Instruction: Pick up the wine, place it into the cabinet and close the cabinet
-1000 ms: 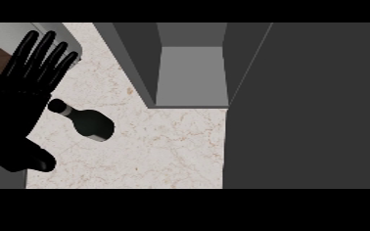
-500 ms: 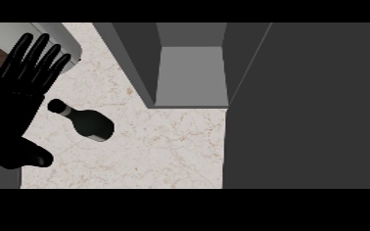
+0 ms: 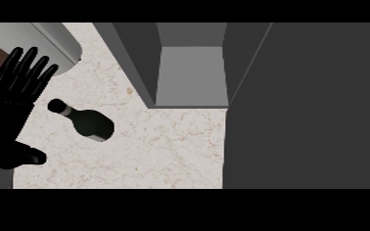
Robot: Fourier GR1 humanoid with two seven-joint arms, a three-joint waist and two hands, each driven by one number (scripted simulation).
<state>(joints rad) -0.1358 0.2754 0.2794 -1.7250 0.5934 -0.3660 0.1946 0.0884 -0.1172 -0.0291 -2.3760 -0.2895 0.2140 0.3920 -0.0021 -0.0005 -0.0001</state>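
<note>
Just right of the left hand (image 3: 20,85) fingers the wine bottle (image 3: 90,122) rests on the counter (image 3: 173,147), dark body, neck pointing up-left toward the hand. Bottle cap sits close beside the palm edge, not touching as far as I can tell. Fingers of this hand are straight and spread, pointing up the view, holding nothing. Thumb (image 3: 25,157) sticks out to the right lower down, below and left of the bottle, also apart from it. Grey forearm barely shows at the lower left corner.

Up past the fingertips, a grey rounded thing (image 3: 54,41) fills the top left corner; cannot tell what it is. Fingertips overlap its lower edge in this view.

Well to the right of the fingers, the cabinet (image 3: 192,76) stands open, grey inside, bottom shelf bare and lit lighter than the side walls. Its left wall slants down toward the counter, near the bottle but apart from it. Further right a big dark panel (image 3: 303,107) covers the whole right side, likely the cabinet door swung open, running from top to bottom of the scene.

Right hand does not show anywhere.
</note>
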